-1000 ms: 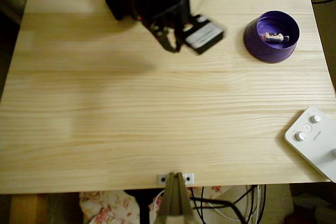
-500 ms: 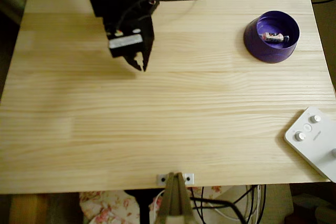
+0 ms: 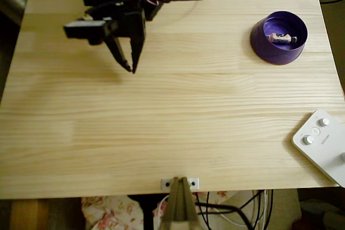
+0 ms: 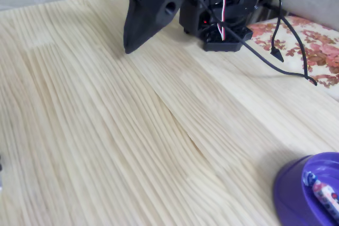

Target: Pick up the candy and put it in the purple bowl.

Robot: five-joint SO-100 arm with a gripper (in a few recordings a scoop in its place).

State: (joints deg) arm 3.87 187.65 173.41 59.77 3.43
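Candy (image 3: 282,38), mottled twist-wrapped, lies inside round purple plastic bowl (image 3: 264,44) on pale grained pine tabletop (image 3: 178,122). Black pointed gripper (image 3: 129,66) shut, fingertips nearly together, holding nothing.

Pine table (image 3: 172,111) bearing purple bowl (image 3: 278,38), white remote (image 3: 323,144)

Table (image 3: 172,122): pale wood boards with visible grain, smooth satin finish. Purple bowl (image 3: 278,37): smooth plastic with a slight sheen; candy (image 3: 282,38): glossy crinkled wrapper. Gripper (image 3: 131,69): matt black plastic.
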